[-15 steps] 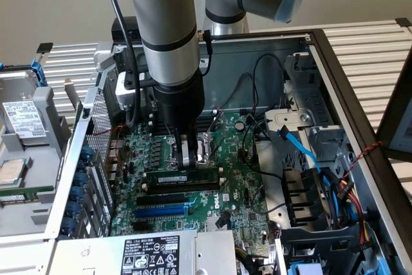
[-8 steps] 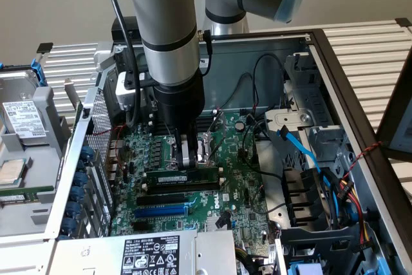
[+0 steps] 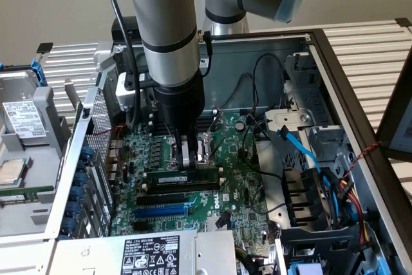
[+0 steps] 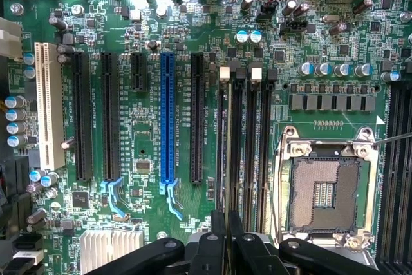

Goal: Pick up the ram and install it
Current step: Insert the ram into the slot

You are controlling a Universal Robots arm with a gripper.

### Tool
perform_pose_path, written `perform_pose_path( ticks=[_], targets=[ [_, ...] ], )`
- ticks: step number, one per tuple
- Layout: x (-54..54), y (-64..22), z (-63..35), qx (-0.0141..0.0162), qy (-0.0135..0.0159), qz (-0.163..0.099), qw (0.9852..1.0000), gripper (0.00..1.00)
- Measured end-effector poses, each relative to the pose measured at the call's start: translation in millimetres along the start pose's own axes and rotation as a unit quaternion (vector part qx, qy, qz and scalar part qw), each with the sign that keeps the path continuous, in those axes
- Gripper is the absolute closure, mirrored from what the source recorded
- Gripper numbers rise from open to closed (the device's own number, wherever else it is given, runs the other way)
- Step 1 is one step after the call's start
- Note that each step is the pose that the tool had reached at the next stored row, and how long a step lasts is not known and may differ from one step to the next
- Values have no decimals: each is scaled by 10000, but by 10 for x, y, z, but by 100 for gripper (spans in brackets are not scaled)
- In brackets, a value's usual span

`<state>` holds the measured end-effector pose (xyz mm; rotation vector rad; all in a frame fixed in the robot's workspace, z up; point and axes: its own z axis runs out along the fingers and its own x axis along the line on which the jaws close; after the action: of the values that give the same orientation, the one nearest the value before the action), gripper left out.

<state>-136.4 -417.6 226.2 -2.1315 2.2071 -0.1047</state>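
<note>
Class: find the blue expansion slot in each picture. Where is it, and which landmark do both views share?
Exterior view: the blue expansion slot lies low on the motherboard, toward the exterior view's left.
Wrist view: it crosses the middle of the board.
Shared landmark: the long black slot right beside it.

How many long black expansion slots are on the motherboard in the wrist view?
3 long black slots: one beside the white slot, its neighbour, one beside the blue slot. More may be hidden off-frame.
</note>
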Motion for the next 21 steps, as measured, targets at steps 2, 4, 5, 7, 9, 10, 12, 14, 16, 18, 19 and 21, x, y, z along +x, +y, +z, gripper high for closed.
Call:
perform_pose_path(
  ticks=[2, 4, 5, 7, 9, 10, 12, 14, 16, 18, 19, 21],
  targets=[
    [0, 1, 4, 3, 0, 1, 10000, 87],
    [0, 1, 7, 4, 0, 0, 10000, 87],
    [0, 1, 8, 4, 0, 0, 10000, 87],
    [0, 1, 9, 4, 0, 0, 10000, 87],
    [0, 1, 10, 4, -1, 1, 10000, 87],
    [0, 1, 10, 4, 0, 1, 10000, 87],
    [0, 1, 10, 4, 0, 1, 10000, 87],
    [0, 1, 10, 4, 0, 1, 10000, 87],
    [0, 1, 10, 4, 0, 1, 10000, 87],
    [0, 1, 10, 4, 0, 0, 10000, 87],
    [0, 1, 10, 4, 0, 0, 10000, 87],
    [0, 1, 10, 4, 0, 1, 10000, 87]
  ],
)
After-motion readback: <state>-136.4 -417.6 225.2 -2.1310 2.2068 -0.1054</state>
